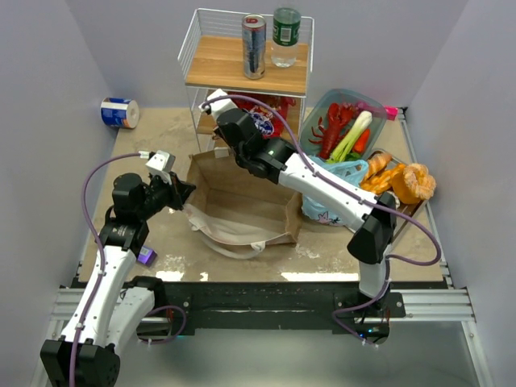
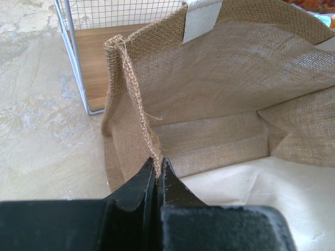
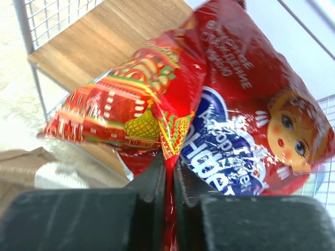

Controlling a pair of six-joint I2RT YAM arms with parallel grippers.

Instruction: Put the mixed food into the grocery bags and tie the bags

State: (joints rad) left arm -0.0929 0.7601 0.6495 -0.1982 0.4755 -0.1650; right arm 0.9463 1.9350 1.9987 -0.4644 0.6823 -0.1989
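The left hand (image 2: 158, 166) is squeezed shut on the left edge of the brown bag (image 1: 242, 205), which sits open in the middle of the tabletop (image 1: 153, 133). The right hand (image 3: 168, 166) pinches the red snack packet (image 3: 220, 99) at the far wire shelf (image 1: 242, 72).

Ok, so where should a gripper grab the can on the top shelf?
Probably its upper body, from above, with one finger in front and one behind. The can stands upright with nothing over its top, while the bottle stands close on its right, leaving little room for a finger there.
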